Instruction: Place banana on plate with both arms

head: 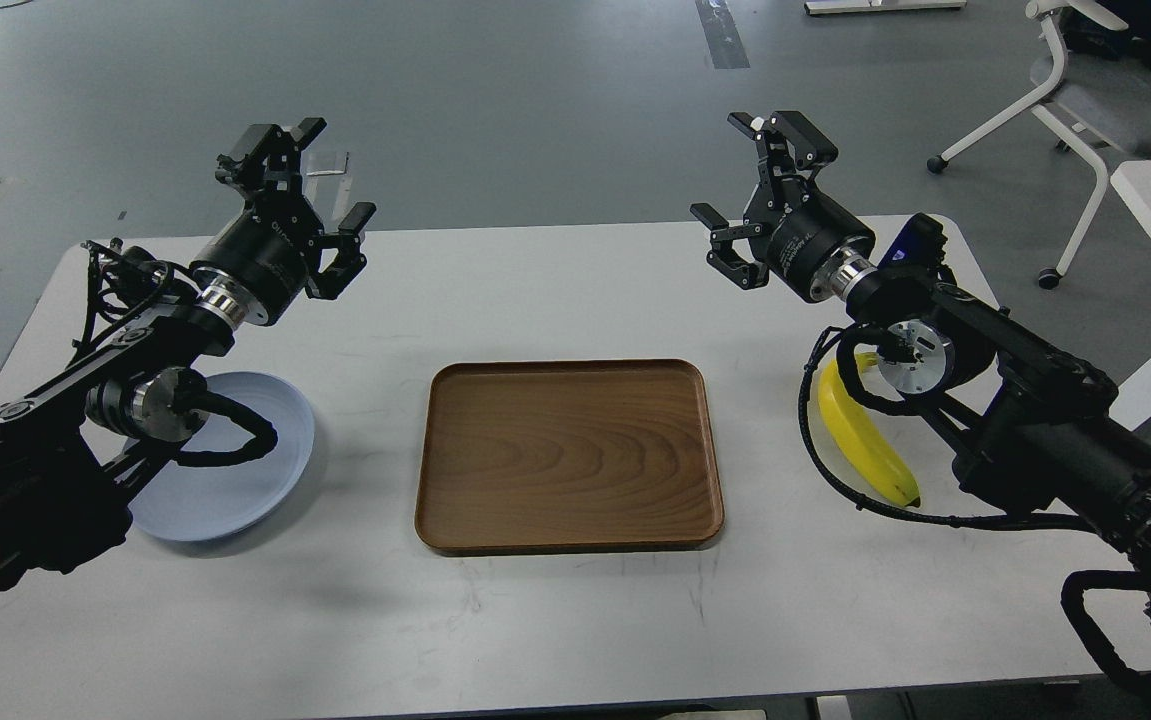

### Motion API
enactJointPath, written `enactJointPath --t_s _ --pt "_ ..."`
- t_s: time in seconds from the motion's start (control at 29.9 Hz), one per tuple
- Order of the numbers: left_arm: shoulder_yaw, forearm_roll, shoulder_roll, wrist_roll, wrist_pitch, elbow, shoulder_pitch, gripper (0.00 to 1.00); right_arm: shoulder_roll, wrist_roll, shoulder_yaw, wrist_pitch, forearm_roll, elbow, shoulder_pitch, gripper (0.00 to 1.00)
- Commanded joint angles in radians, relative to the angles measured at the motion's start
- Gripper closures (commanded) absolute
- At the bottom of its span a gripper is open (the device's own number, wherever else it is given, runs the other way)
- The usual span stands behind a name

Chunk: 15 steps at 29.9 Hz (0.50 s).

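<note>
head view shows our banana (865,450), bright yellow, curved, dark-tipped, lying on the white counter (555,290) under our right arm, well apart from the pale blue-grey plate (255,480) at left. our left claw (315,180) and right claw (760,190) hover spread wide, holding nothing.

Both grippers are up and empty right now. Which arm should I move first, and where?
Probably the right one: bring the right gripper back and down toward the banana, which lies on the table under that arm, right of the wooden tray. It is open, raised and holds nothing. The plate sits far left under the left gripper, also open, so the banana must cross over.
</note>
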Motion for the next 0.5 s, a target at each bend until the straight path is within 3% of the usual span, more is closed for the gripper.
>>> enactJointPath --t_s 0.0,0.47 --pt "0.001 0.002 -0.001 -0.003 0.003 0.000 0.003 0.02 -0.021 0.000 -0.002 0.000 -0.002 0.022 0.000 0.00" --pt "0.016 0.010 -0.058 -0.001 0.035 0.029 0.002 0.02 -0.044 0.000 0.000 -0.003 -0.002 0.029 0.000 0.00"
